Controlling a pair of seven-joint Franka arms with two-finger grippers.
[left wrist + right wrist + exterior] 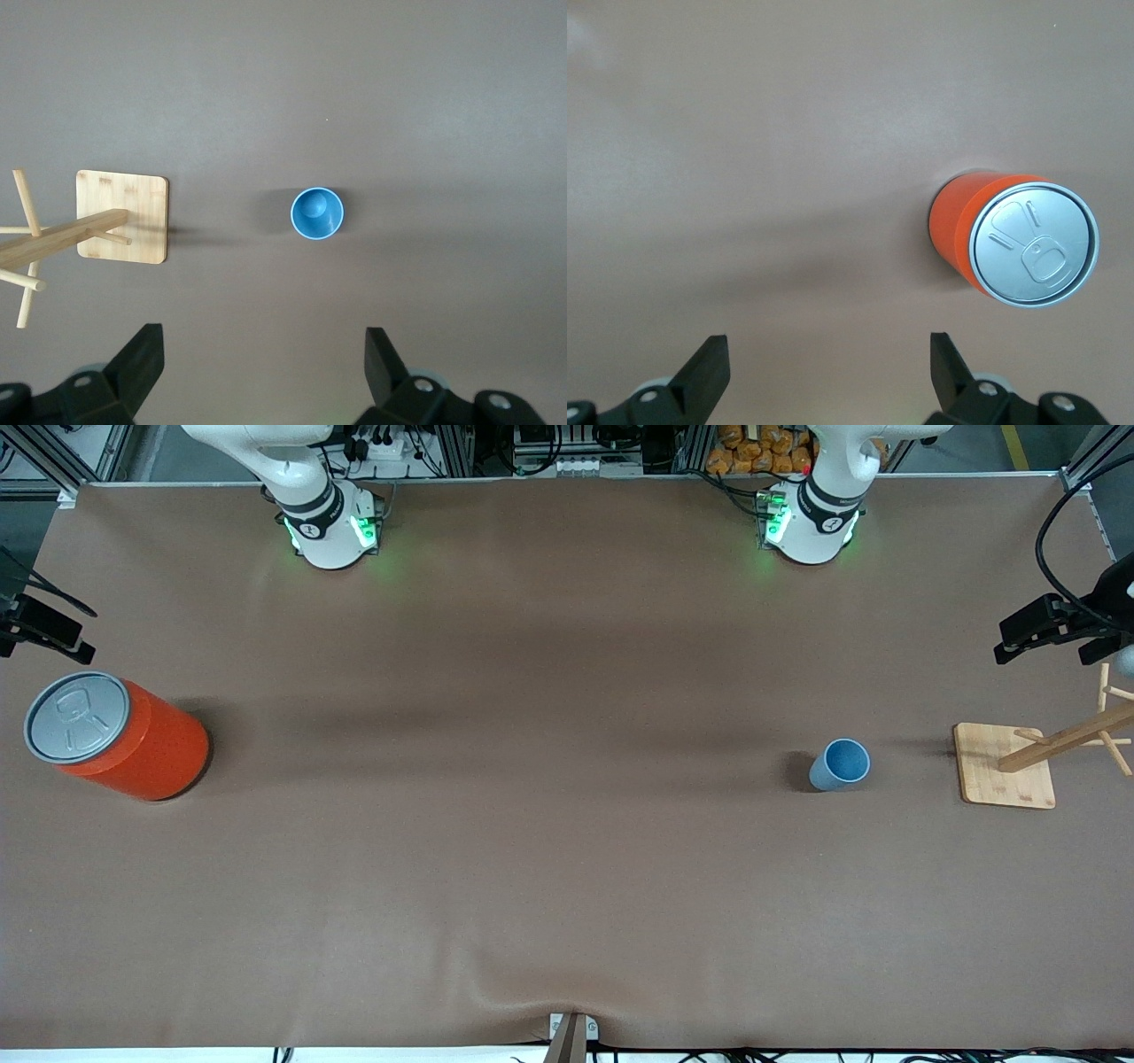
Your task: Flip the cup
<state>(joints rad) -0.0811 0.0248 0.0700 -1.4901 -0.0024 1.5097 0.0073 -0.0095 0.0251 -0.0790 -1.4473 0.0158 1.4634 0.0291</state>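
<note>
The small light-blue cup (840, 764) stands on the brown table toward the left arm's end, its mouth facing up. It also shows in the left wrist view (317, 213). My left gripper (263, 341) is open and empty, high above the table, with the cup well clear of its fingers. My right gripper (828, 345) is open and empty, high above the table near the orange can. Both grippers show in the front view, at its side edges; the arms' bases do too.
A big orange can (115, 735) with a grey lid stands at the right arm's end, also in the right wrist view (1014, 239). A wooden peg rack on a square base (1005, 777) stands beside the cup at the left arm's end, also in the left wrist view (122, 217).
</note>
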